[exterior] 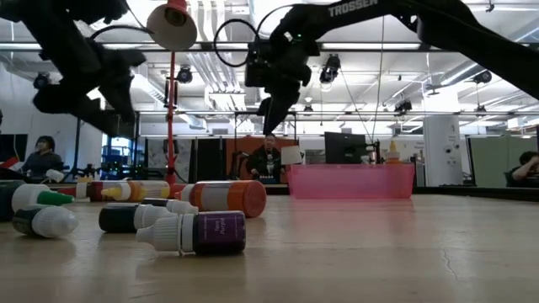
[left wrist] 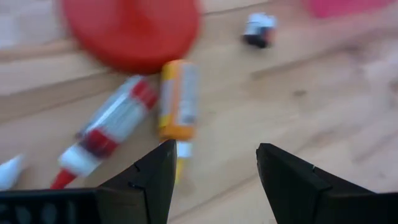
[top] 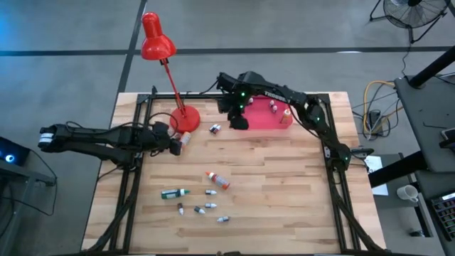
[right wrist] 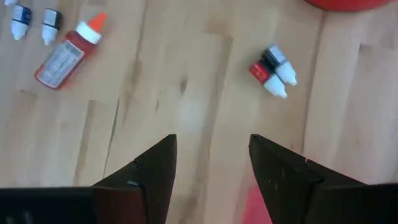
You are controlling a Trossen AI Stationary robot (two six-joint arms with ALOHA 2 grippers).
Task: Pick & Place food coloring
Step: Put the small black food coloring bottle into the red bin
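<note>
While you look down from the high view, start at the left of the frame, where your left gripper (top: 178, 144) reaches in well above the wood, its two fingers spread apart with nothing between them. It hangs right by two bottles near the round foot of the red lamp (top: 186, 119), and its wrist view shows them lying side by side: a red and white bottle (left wrist: 102, 132) and an orange bottle (left wrist: 178, 104). The fingers point at the orange one, so that looks like the next pick. Move a bit right and lower in the frame and you find the main bunch of food coloring lying flat on the table (top: 284, 192): a dark green bottle (top: 173, 193), an orange-red bottle (top: 218, 180) and a few tiny whitish ones (top: 211, 207) close by. They are all on their sides, so a grab from above across the body should work best. Up near the middle top, two small bottles (top: 215, 129) lie together. Just to their right your right gripper (top: 238, 119) hangs at the left end of the pink tray (top: 264, 121), with its fingers spread and empty too. A few bottles already stand in the tray (top: 273, 107), so that seems to be where they all go. Most are not there yet.
</note>
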